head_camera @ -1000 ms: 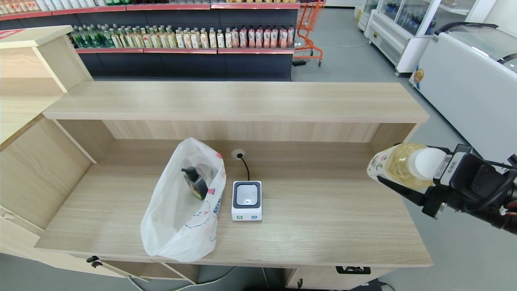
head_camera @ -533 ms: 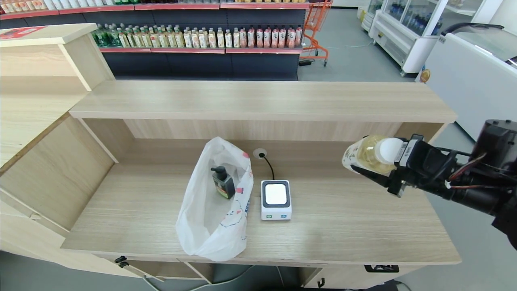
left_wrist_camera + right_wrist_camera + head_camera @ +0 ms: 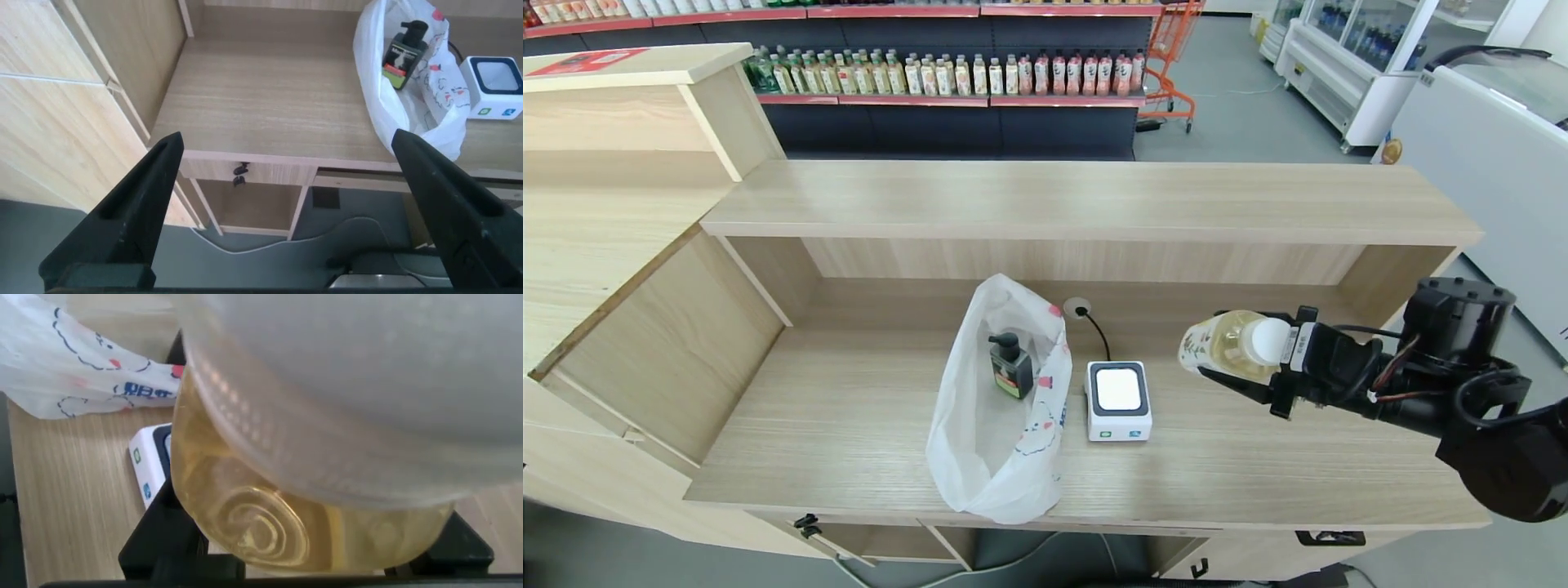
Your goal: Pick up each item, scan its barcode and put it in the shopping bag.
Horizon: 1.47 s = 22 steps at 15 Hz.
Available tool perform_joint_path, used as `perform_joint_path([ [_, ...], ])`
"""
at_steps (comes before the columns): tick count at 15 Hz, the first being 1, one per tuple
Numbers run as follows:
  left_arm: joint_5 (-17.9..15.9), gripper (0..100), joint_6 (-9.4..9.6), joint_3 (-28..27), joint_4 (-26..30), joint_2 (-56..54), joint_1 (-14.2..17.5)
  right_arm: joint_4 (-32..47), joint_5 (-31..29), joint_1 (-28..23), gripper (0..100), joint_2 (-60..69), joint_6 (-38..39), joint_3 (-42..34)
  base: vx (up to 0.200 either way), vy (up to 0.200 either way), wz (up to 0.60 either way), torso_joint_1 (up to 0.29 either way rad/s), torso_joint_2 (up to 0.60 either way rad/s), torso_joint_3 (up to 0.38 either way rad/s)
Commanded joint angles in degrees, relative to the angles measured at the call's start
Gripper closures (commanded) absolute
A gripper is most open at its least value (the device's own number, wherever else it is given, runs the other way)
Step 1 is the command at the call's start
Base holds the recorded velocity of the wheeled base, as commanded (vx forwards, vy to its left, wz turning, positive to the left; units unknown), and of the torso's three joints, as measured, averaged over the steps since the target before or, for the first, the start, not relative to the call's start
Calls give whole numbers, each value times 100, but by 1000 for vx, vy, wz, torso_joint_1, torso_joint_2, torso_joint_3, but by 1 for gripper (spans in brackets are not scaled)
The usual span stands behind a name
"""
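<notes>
Scanning seems next: right jaws, clamped on the bottle [image 3: 1225, 347], should carry it across over the scanner [image 3: 1119, 392]; left jaws gape empty

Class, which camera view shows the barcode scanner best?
The head view: the barcode scanner sits whole on the counter, its window facing up. The left wrist view catches it far off at the picture's edge; the right wrist view shows just one corner past the bottle.
</notes>
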<state>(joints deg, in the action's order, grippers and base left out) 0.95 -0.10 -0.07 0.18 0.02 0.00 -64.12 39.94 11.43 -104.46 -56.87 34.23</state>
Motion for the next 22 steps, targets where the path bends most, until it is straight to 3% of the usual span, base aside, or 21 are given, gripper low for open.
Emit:
perform_joint_path([
  [1,2,0,-8,-1,-1,-2,0,-206,190,-80,100,-435,-8,-48,0,0,0,0,0,0],
  [4,2,0,-8,-1,-1,-2,0,-988,568,-124,100,-1085,44,-4,0,0,0,0,0,0],
  [12,2,0,-8,-1,-1,-2,0,-1718,1289,-273,100,-2131,71,312,0,0,0,0,0,0],
  [16,2,0,-8,-1,-1,-2,0,-1788,1842,-212,100,-2685,27,1147,0,0,0,0,0,0],
  [22,2,0,-8,-1,-9,-2,0,-1779,1860,-10,100,-3291,27,2079,0,0,0,0,0,0],
])
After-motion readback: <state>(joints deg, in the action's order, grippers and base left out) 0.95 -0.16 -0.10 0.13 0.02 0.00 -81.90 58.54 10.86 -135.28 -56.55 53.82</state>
